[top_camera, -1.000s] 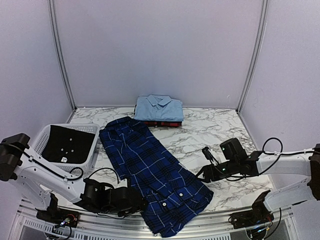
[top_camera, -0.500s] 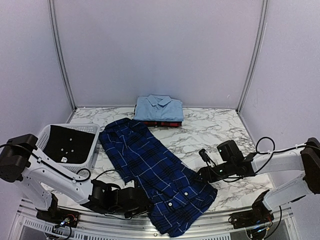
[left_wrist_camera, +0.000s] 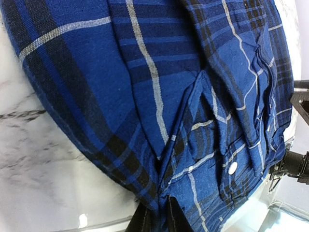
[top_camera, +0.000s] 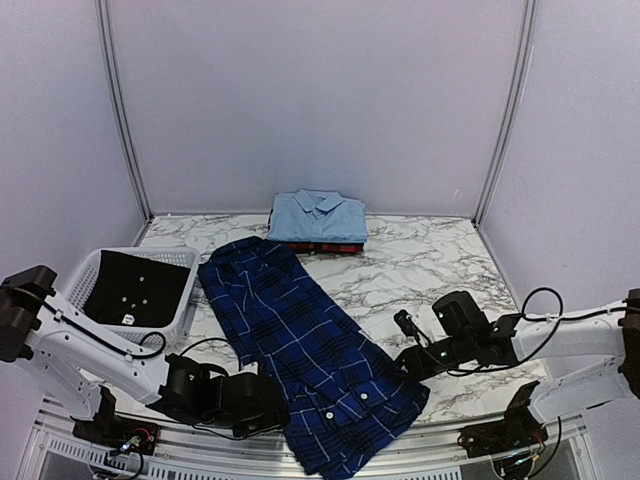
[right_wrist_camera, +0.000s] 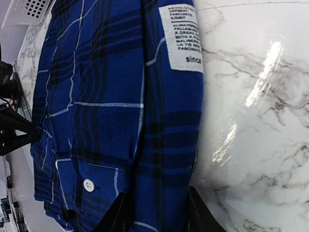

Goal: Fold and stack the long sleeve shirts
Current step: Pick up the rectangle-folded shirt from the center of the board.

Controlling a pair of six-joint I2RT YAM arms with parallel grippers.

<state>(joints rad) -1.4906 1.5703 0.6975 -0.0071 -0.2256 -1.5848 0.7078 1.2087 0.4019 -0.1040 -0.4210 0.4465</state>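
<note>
Though overhead hid it, my left gripper (left_wrist_camera: 157, 217) pinched the blue shirt (left_wrist_camera: 145, 96). My right gripper (right_wrist_camera: 157, 215) straddled its edge, unclosed.

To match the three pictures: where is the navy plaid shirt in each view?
Top external: navy plaid shirt lies diagonally, centre to near edge.
Left wrist: it fills most of the frame.
Right wrist: it covers the left half.
Shared landmark: the marble tabletop beside it.

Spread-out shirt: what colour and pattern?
The shirt is blue plaid with dark bands and thin white lines; the left wrist view shows it best.
</note>
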